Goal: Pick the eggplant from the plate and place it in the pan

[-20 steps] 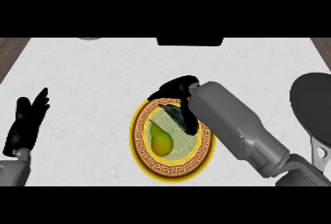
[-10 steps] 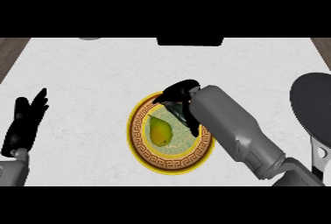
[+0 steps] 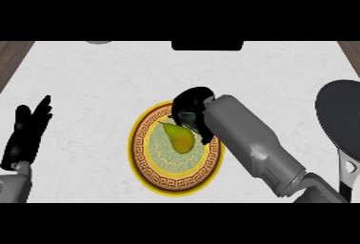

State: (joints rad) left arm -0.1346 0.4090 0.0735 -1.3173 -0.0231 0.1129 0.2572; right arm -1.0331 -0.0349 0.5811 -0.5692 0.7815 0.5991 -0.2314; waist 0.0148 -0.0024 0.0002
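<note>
The pear [image 3: 180, 138] looks green-yellow. It lies on the round plate [image 3: 151, 176] with a gold patterned rim, in the middle of the counter. My right hand [image 3: 190, 107] hangs over the plate's far right rim, right at the dark eggplant. Its fingers are bent downward, curled round the eggplant. The grey forearm hides the plate's right edge. The dark pan [image 3: 340, 112] sits at the right edge, its handle [image 3: 348, 172] pointing toward me. My left hand [image 3: 28, 134] rests open at the far left, fingers up.
A dark block [image 3: 208, 45] stands at the counter's far edge, with a small grey object [image 3: 98, 42] to its left. Wooden strips show at both far corners. White counter lies between the plate and the pan.
My right hand has hardly moved. The left hand has not moved.
</note>
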